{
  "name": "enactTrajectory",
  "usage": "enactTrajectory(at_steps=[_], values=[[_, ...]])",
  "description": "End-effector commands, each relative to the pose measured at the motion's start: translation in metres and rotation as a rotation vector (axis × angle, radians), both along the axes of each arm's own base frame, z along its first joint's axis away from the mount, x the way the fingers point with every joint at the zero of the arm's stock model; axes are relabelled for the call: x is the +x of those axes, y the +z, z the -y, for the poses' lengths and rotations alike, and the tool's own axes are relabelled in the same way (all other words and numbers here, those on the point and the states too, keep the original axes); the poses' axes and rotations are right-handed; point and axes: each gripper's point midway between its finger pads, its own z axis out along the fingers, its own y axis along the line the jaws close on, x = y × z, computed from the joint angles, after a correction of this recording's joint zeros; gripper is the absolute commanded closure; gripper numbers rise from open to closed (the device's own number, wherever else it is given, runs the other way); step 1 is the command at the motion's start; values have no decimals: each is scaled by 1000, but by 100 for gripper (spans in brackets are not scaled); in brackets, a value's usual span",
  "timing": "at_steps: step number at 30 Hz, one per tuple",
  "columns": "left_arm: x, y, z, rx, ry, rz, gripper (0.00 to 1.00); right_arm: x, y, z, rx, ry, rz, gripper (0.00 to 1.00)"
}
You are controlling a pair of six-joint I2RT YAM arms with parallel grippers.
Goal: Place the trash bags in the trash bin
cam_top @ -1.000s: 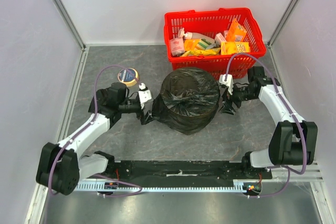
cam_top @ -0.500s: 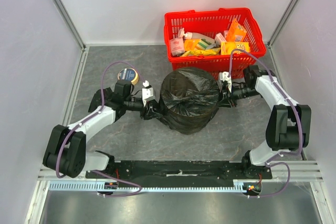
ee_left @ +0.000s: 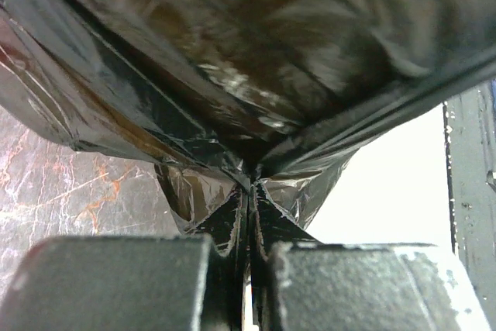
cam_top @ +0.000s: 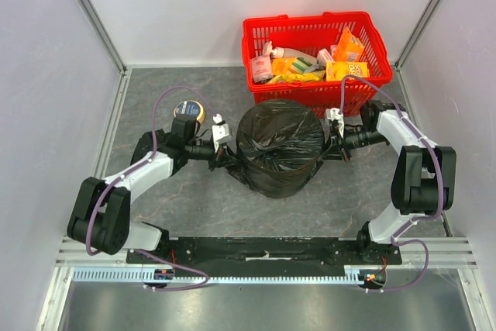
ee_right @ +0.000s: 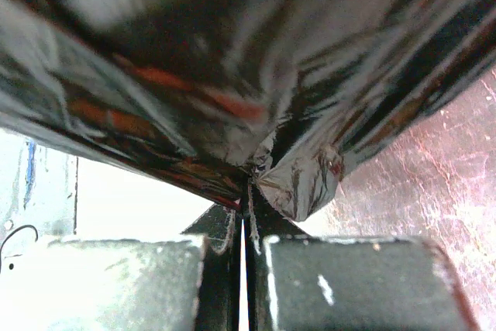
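A crinkled black plastic trash bag (cam_top: pixel 279 149) sits in the middle of the dark grey marbled tabletop (cam_top: pixel 194 199), just in front of the red plastic shopping basket (cam_top: pixel 306 21) that stands at the far edge. The bag is pulled over a round, drum-like shape, with its film sagging loosely into the open top. Whatever is underneath is fully covered, so its surface cannot be told.

The left pincer (cam_top: pixel 226 156) reaches in from the left-hand side and meets the bag low on its left flank. In the left wrist view its two dark fingers are pressed together, with a pleat of black film pinched between them and the film stretching up and away from that point. The right pincer (cam_top: pixel 332 147) comes in from the right-hand side at the bag's right flank. In the right wrist view its fingers are likewise closed on a small fold of the shiny film.

The basket holds orange boxes (cam_top: pixel 349 46) and yellow packets. A small round yellow-rimmed disc (cam_top: pixel 188 111) lies on the tabletop near the left arm, towards the far left, apart from the bag.
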Motion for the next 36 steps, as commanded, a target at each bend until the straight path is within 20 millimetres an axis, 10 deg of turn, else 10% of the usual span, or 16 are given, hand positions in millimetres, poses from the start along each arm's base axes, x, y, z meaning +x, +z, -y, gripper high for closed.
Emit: enactTrajectory(at_steps=[1, 36], values=[[15, -1, -4, 66, 71, -76, 98, 0, -8, 11, -6, -25, -16, 100], [-8, -88, -43, 374, 245, -366, 98, -18, -54, 37, -163, -105, -31, 100]])
